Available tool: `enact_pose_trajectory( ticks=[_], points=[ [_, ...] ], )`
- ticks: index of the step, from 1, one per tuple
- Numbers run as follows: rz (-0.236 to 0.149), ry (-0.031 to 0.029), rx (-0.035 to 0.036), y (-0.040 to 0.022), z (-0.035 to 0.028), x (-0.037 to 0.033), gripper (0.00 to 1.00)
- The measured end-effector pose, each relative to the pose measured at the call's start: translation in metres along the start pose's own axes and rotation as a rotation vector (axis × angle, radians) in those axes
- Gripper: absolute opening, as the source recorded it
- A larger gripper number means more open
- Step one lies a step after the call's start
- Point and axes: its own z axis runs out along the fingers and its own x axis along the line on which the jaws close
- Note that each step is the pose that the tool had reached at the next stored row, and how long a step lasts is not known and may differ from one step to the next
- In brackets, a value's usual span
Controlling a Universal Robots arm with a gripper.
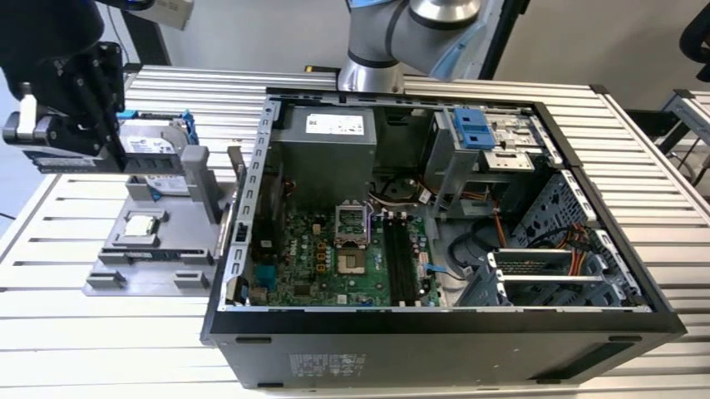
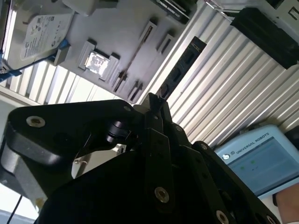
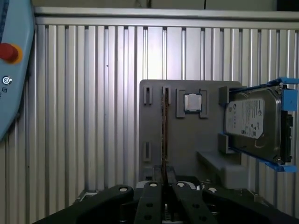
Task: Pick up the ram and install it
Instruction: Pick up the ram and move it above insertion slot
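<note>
Although its gripped end is hidden, the thin, long circuit-board ram (image 2: 181, 67) with dark chips sits clamped in the black claw (image 3: 164, 183), above the grey plastic tray (image 3: 196, 135) on the ribbed metal desk (image 3: 84, 116), at the exterior view's left of the open computer case (image 1: 444, 341).

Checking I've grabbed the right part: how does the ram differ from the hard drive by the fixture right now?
The ram is a thin, narrow dark strip with a row of chips; the hard drive is a broad silver box in a blue frame. The ram is clamped in the gripper; the hard drive rests propped on the grey fixture, untouched. Both are outside the computer case.
</note>
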Motion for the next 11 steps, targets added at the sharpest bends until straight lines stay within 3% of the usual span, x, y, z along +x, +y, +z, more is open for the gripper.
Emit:
enact_pose_trajectory(
  ticks=[11],
  points=[
    [-0.006, 0.0002, -0.0012, -0.032, -0.0018, -0.0003, 0.0]
  ],
)
